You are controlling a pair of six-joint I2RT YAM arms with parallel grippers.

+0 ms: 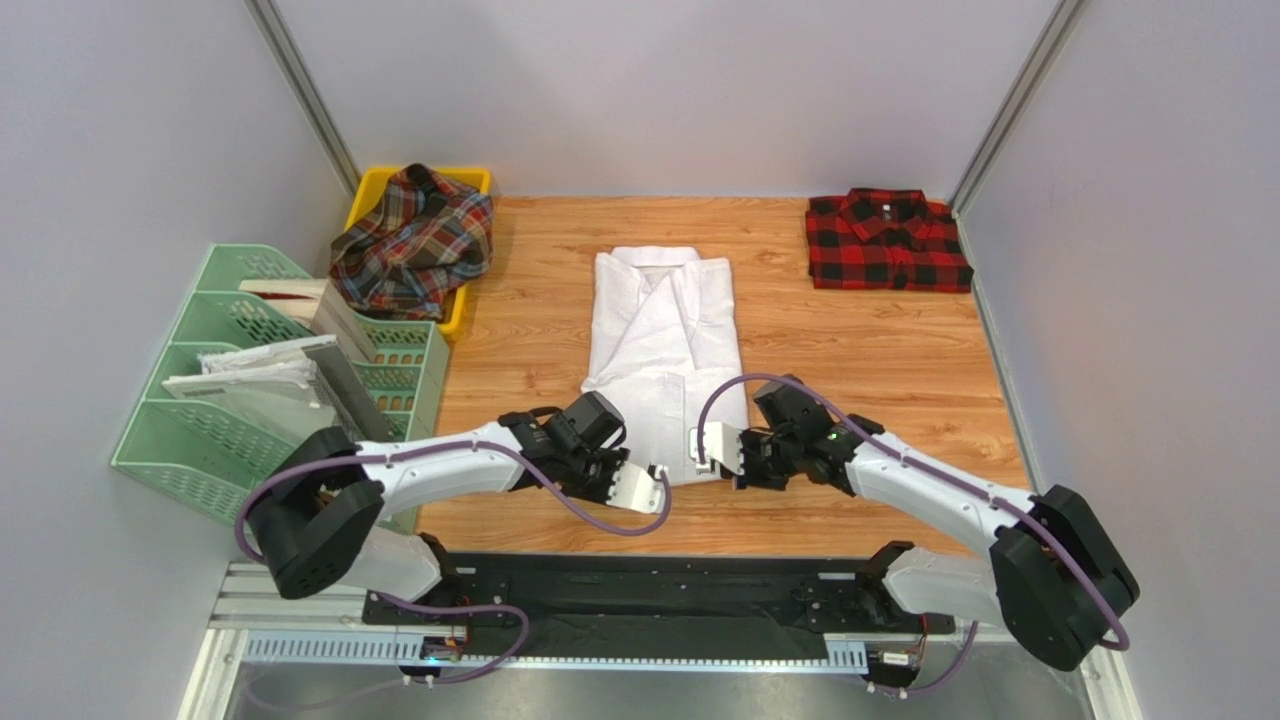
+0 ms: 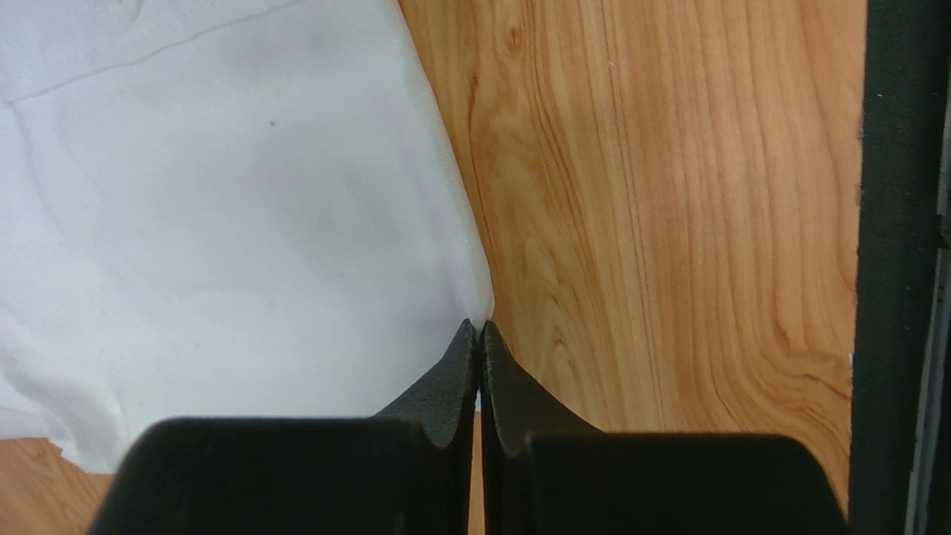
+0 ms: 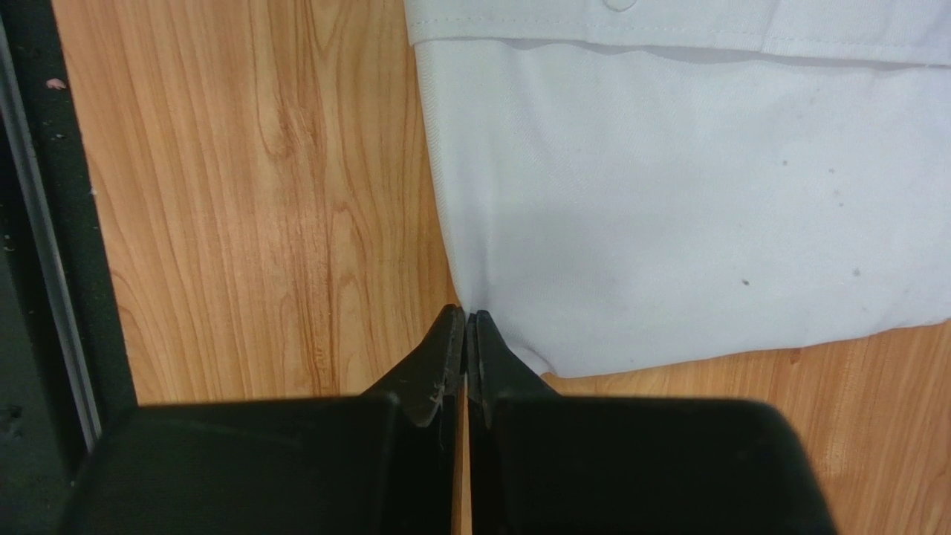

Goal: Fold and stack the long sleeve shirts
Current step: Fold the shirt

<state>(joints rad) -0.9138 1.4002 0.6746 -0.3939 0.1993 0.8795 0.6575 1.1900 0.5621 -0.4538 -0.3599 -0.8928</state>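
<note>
Nearest the bases, the left gripper [image 2: 480,329] and the right gripper [image 3: 466,315] sit low at the near hem of the white shirt [image 1: 661,323], one at each bottom corner. Both have their jaws pressed together right on the cloth edge; whether a thin pinch of fabric is caught between them I cannot tell. That paired placement suits lifting the hem and carrying it toward the collar, probably the next fold. The shirt lies flat mid-table [image 1: 902,375], sleeves already tucked in, collar pointing away. Farther back, the red-and-black checked shirt [image 1: 887,240] rests folded at the far right, likely the base of the stack, while the tartan shirt [image 1: 413,240] is heaped unfolded in a yellow bin [image 1: 455,311] at the far left.
</note>
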